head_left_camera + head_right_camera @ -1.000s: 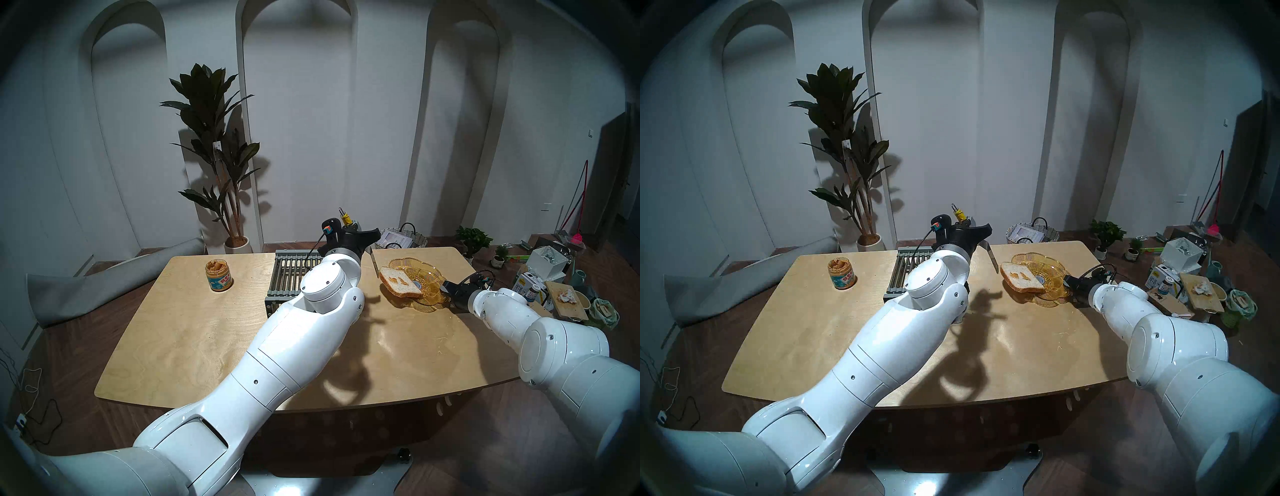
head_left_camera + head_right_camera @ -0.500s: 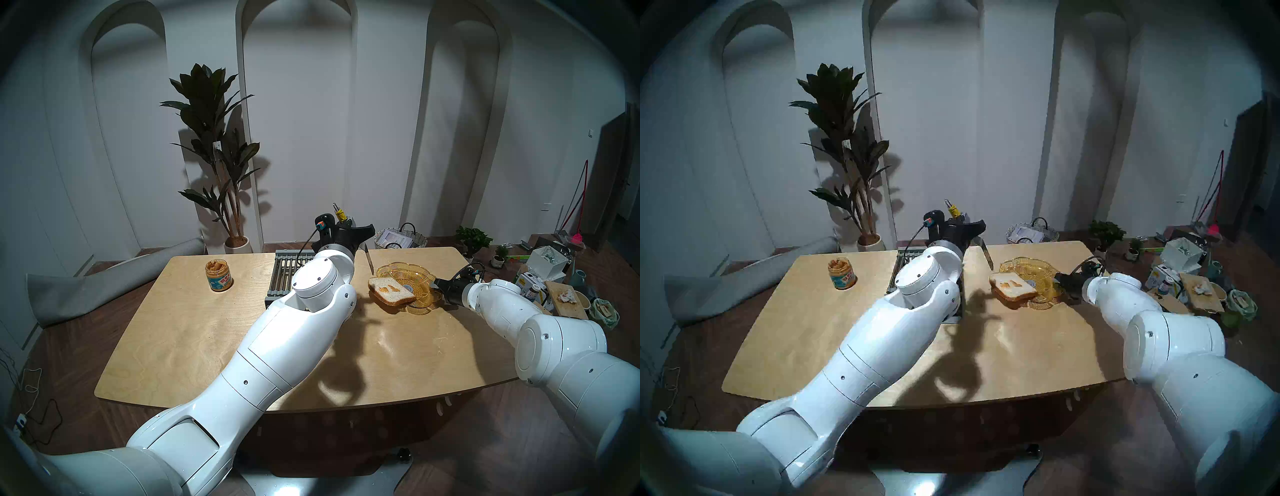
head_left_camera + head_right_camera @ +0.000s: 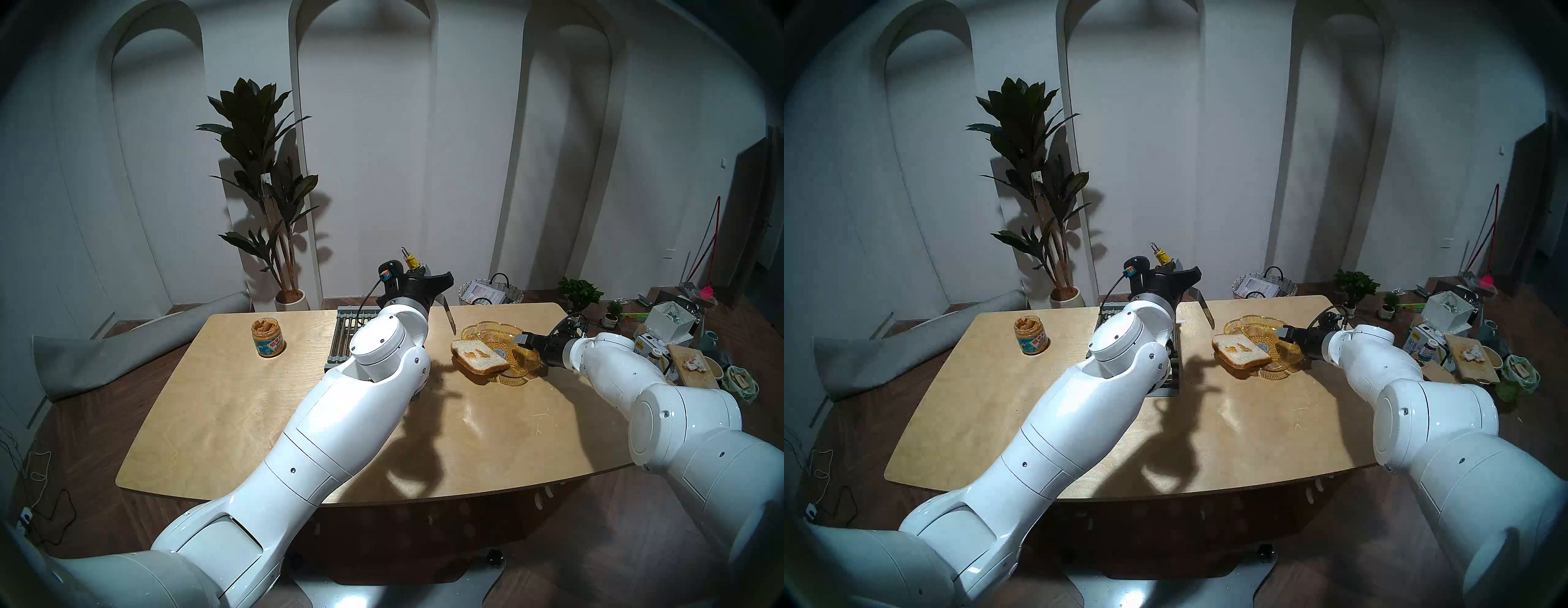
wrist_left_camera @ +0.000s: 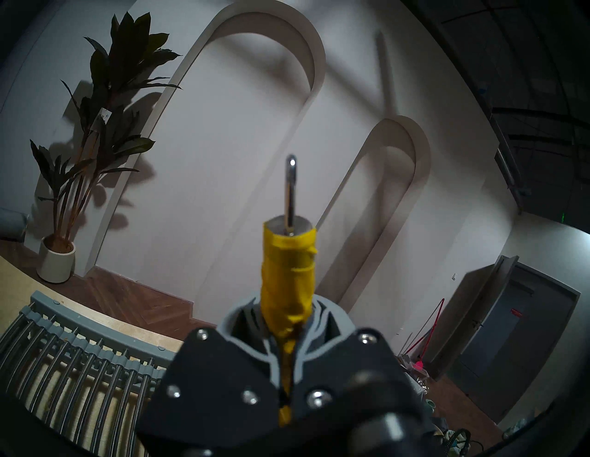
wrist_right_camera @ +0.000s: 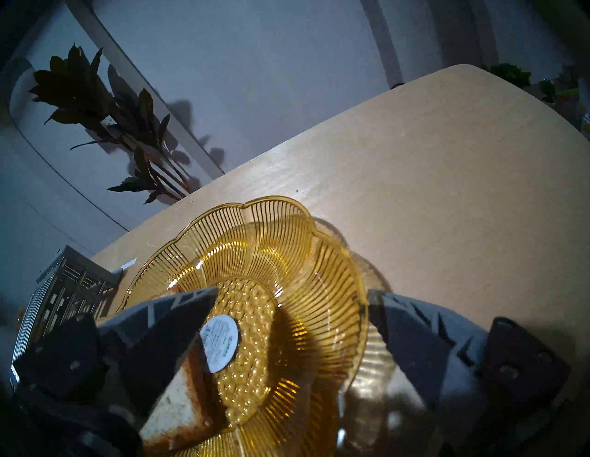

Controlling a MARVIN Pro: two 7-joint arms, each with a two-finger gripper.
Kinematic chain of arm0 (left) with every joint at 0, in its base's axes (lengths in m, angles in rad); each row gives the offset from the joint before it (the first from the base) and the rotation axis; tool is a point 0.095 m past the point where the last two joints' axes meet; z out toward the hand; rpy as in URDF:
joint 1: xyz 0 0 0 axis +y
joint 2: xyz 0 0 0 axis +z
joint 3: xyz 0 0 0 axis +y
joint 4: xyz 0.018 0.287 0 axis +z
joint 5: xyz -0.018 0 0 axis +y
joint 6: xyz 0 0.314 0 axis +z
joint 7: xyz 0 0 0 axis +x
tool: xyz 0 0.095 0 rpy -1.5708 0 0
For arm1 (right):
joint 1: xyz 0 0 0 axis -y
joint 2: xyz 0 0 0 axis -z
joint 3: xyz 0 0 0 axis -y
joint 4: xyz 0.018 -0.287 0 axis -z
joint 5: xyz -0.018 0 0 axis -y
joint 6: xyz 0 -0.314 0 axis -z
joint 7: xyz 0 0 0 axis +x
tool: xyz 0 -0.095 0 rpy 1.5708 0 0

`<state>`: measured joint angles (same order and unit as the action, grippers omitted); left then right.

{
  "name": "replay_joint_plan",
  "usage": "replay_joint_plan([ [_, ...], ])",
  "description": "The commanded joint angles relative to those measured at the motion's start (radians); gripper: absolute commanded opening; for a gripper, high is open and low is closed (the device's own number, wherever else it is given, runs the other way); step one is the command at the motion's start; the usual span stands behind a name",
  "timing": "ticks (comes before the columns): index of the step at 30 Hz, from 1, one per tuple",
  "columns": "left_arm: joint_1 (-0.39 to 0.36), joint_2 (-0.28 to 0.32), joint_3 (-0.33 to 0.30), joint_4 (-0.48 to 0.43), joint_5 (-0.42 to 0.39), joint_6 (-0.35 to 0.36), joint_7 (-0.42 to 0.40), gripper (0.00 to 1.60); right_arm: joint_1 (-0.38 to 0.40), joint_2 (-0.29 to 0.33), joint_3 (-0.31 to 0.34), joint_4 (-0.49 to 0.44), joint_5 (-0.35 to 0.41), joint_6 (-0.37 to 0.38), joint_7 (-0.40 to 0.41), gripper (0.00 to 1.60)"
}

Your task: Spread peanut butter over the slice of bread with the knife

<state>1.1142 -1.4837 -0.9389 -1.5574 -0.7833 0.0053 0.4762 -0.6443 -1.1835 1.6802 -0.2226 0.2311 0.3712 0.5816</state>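
The slice of bread point(image 3: 479, 358) point(image 3: 1241, 351), marked with tan peanut butter smears point(image 3: 476, 352), lies across the left rim of an amber glass dish point(image 3: 488, 329) point(image 5: 255, 217). My left gripper point(image 3: 418, 281) point(image 4: 287, 322) is shut on the knife's yellow handle point(image 4: 287, 280). The knife's blade point(image 3: 449, 317) point(image 3: 1207, 313) hangs point-down above the table, left of the dish. My right gripper point(image 3: 526, 346) point(image 5: 292, 292) is open, with its fingers point(image 5: 166, 322) on either side of the dish's right rim. The open peanut butter jar point(image 3: 267, 337) point(image 3: 1031, 335) stands far left.
A grey slatted rack point(image 3: 348, 335) point(image 4: 79, 367) sits on the table point(image 3: 254, 424) at the back, partly behind my left arm. A wire basket point(image 3: 492, 293) and potted plants stand on the floor behind the table. Boxes and clutter fill the floor at the right.
My right gripper has opened and let go of the dish, after sliding it and the bread a little left. My left arm has drifted left and up with the knife.
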Motion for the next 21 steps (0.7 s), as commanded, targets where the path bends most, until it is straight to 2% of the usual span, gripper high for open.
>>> replay_joint_plan([
  [1, -0.017, 0.009, -0.014, -0.048, 0.011, -0.012, -0.001, 0.00, 0.041, 0.061, -0.005, -0.071, -0.012, -0.024, 0.000, 1.60],
  [10, -0.016, 0.054, -0.028, -0.090, 0.056, -0.032, 0.007, 0.00, 0.067, 0.104, -0.005, -0.158, -0.029, -0.074, 0.020, 1.60],
  [21, 0.050, 0.144, -0.025, -0.179, 0.184, -0.095, 0.052, 0.00, 0.060, 0.071, -0.013, -0.271, -0.046, -0.134, 0.067, 1.60],
])
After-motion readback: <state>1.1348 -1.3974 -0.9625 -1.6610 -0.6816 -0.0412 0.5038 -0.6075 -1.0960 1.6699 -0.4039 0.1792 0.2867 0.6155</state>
